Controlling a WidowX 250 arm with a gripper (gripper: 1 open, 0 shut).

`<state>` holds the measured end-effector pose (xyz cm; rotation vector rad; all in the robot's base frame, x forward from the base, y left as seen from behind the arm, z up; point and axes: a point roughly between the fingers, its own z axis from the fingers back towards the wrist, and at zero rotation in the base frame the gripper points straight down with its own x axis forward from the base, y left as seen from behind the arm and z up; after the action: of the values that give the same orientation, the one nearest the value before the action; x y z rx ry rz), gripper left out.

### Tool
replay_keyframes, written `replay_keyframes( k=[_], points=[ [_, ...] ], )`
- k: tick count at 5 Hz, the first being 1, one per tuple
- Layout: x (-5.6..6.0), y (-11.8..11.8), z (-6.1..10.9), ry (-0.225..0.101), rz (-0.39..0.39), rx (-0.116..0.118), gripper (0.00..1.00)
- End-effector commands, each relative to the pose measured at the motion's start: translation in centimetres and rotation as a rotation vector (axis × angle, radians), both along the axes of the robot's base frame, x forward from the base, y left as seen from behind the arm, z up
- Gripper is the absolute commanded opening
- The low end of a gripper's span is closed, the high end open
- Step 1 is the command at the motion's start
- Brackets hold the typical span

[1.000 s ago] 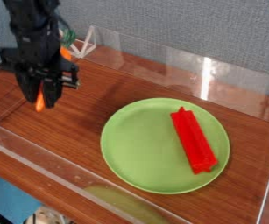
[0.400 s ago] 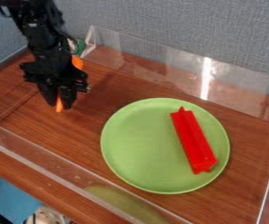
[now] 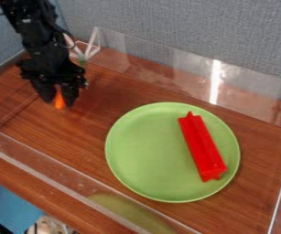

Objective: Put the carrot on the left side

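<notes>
The small orange carrot [image 3: 59, 100] is at the left of the wooden table, tip down near the wood, between the fingers of my black gripper [image 3: 59, 94]. The jaws stand a little apart on either side of it, so the gripper looks open around the carrot rather than clamped. The gripper hangs straight down from the dark arm [image 3: 35, 37] at the upper left. The carrot's upper end is hidden by the fingers.
A green plate [image 3: 143, 137] lies right of centre with a long red ridged bar [image 3: 202, 146] on it. Clear plastic walls [image 3: 216, 78] fence the table at the back, right and front. Bare wood [image 3: 57, 137] lies between gripper and plate.
The gripper carried the carrot right, then came back slightly left and lower to the table. Its jaws now look spread around the carrot instead of shut on it.
</notes>
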<state>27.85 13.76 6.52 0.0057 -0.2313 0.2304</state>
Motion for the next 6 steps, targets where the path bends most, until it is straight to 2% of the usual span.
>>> replay_keyframes(
  k=[1,2,3,5,6],
  points=[
    [-0.4,0.6,2.3,-0.05,-0.024,0.054,0.0],
    [0.0,0.7,1.2,-0.046,-0.031,0.042,1.0],
    [-0.2,0.1,0.2,-0.035,-0.04,0.028,1.0],
    [1.2,-0.6,-0.4,-0.023,-0.092,0.0,1.0],
    [1.9,-3.2,-1.3,-0.024,-0.109,-0.01,1.0]
  ],
)
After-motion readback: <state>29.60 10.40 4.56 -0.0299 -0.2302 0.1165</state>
